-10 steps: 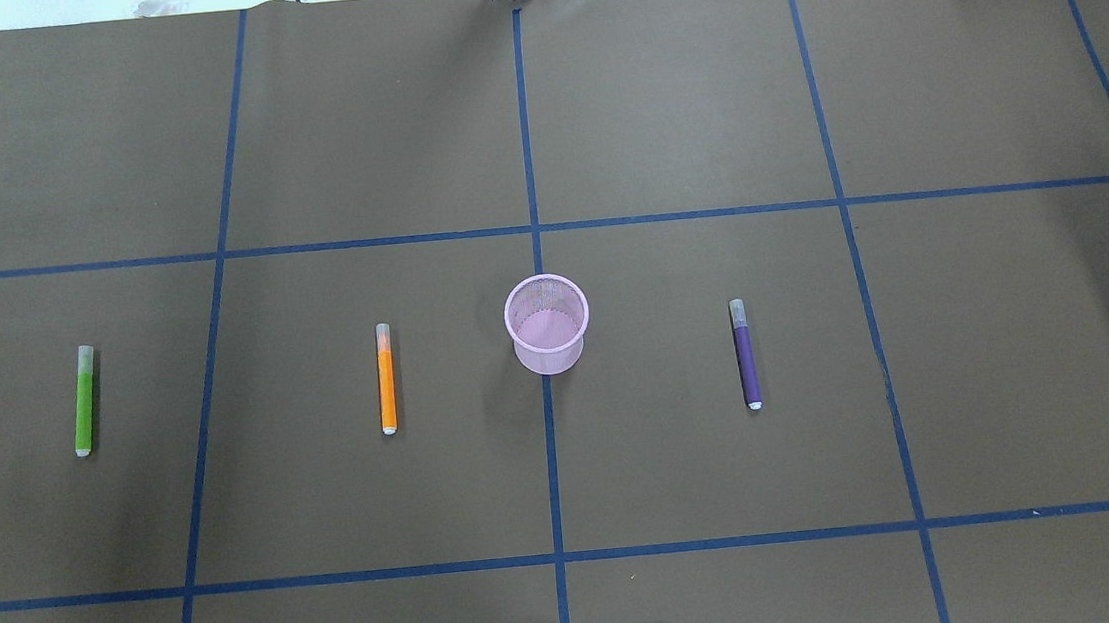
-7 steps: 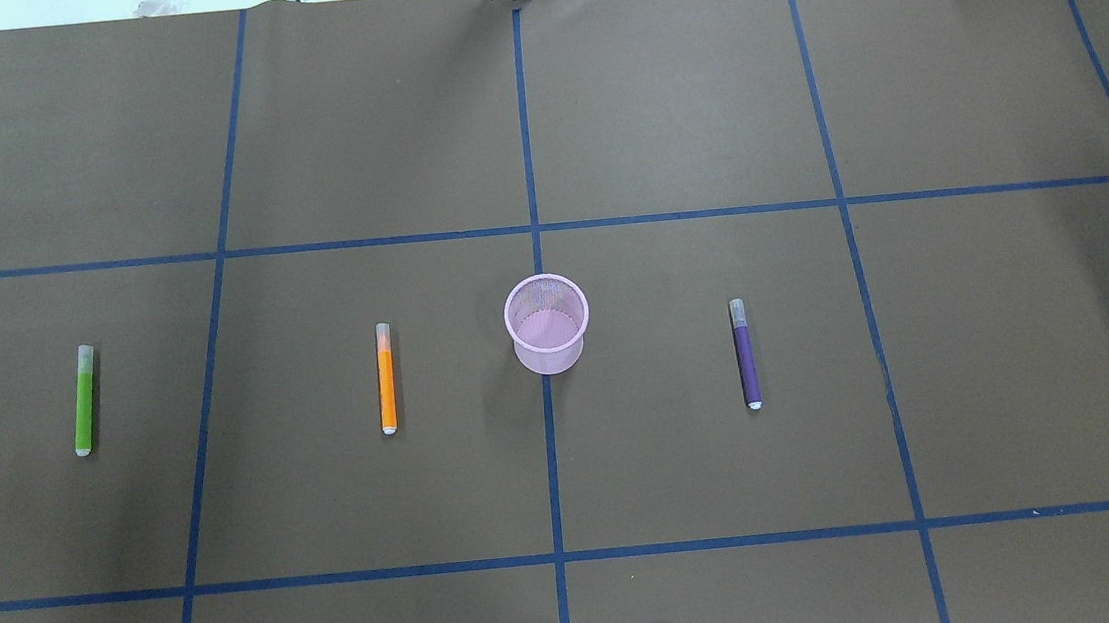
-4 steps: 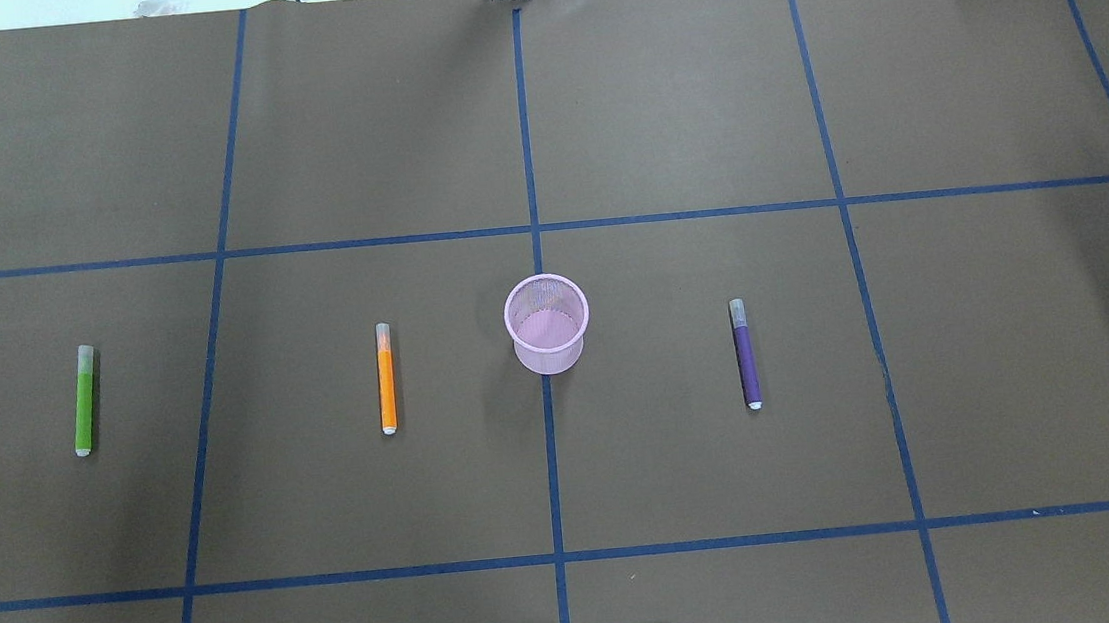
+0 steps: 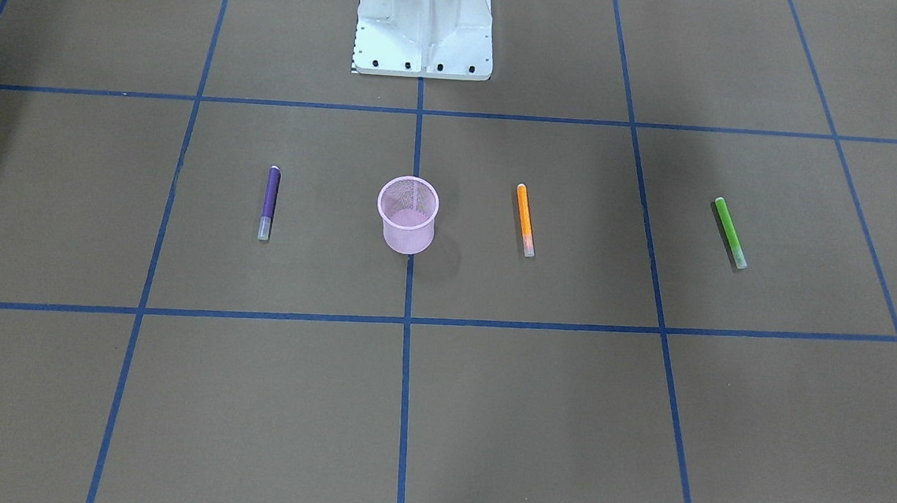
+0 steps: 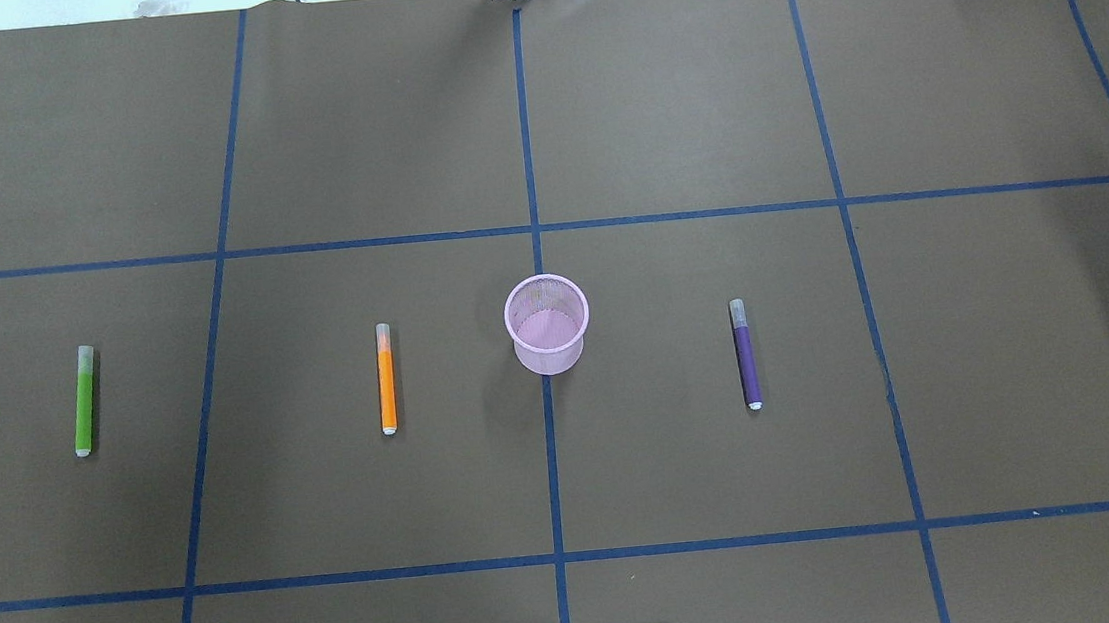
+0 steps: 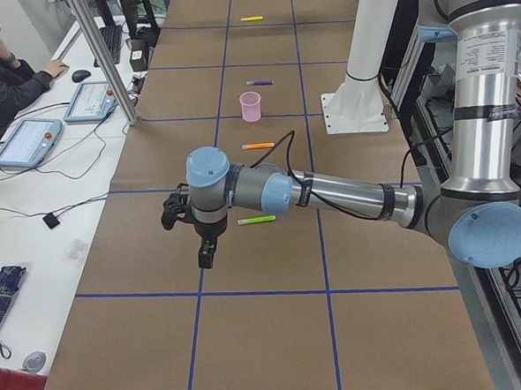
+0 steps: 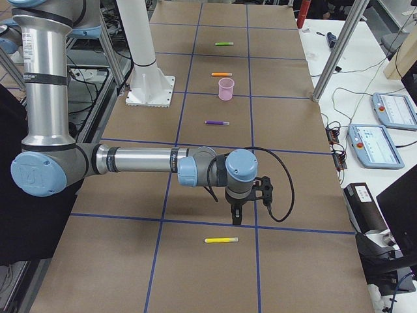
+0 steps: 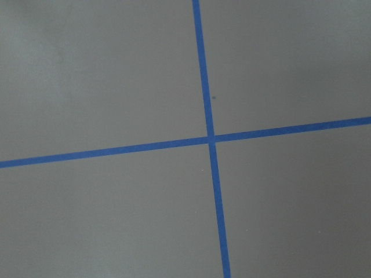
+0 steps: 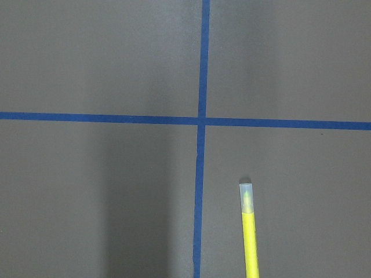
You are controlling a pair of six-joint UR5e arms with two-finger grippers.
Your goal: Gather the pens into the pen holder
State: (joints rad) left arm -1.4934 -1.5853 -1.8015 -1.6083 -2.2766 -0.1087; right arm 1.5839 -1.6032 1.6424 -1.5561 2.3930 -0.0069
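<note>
- The counter (image 5: 677, 100), brown with a blue tape grid, carries everything.
- The left arm (image 6: 331, 191) stretches low over its end of the counter. The left pincer (image 6: 207, 256) points down near the green pen (image 5: 83, 401); apart or together, I cannot tell.
- The right arm (image 7: 143, 160) does likewise at the other end. The right pincer (image 7: 236, 218) hangs by a yellow pen (image 7: 221, 240), and again I cannot tell its state.
- The pen holder (image 5: 547, 327) stands upright on the centre line.
- The orange pen (image 5: 386, 378) lies flat on the holder's left and the purple pen (image 5: 745, 353) on its right, both apart from it.
</note>
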